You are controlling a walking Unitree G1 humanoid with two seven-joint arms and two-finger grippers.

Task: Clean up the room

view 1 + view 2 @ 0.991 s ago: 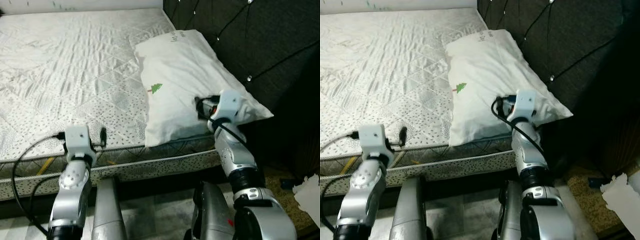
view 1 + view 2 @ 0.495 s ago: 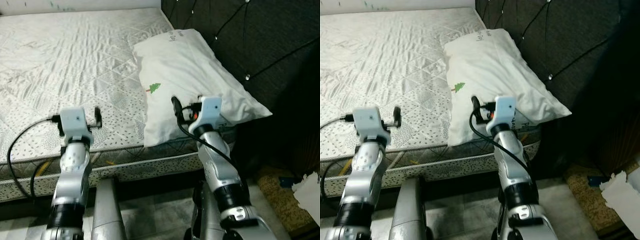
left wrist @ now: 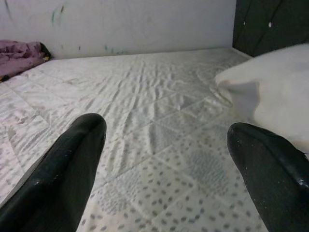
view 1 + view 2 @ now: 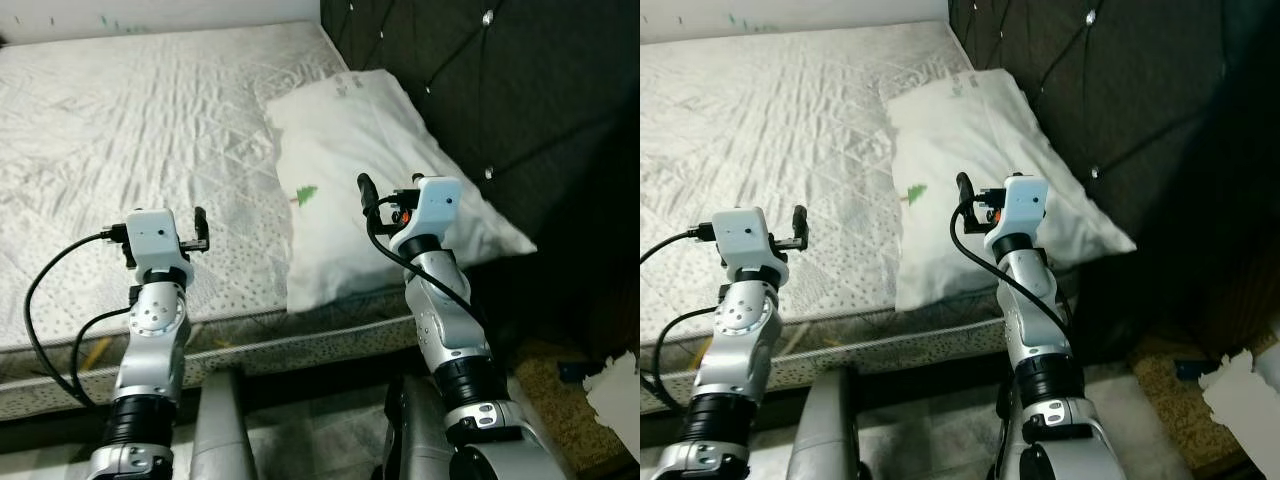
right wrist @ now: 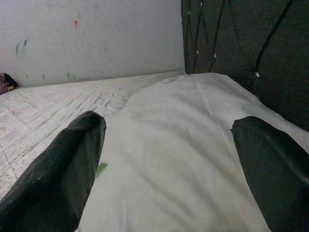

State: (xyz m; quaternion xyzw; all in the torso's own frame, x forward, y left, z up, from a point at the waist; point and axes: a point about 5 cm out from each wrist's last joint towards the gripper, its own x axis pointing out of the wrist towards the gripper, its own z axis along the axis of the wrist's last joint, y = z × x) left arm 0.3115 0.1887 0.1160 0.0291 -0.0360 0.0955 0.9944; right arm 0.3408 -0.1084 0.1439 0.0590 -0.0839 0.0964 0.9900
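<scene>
left eye view cuts off the mattress (image 4: 120,130) at its left, while at the right a white pillow (image 4: 370,160) with a small green tree print lies against the dark tufted headboard (image 4: 500,90), right hand (image 5: 164,159) open above it, left hand (image 3: 164,164) open over the bare quilting.

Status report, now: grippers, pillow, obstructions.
Left gripper open over mattress. Right gripper open above pillow, holding nothing. Pillow lies against headboard. Nothing blocking it.
</scene>
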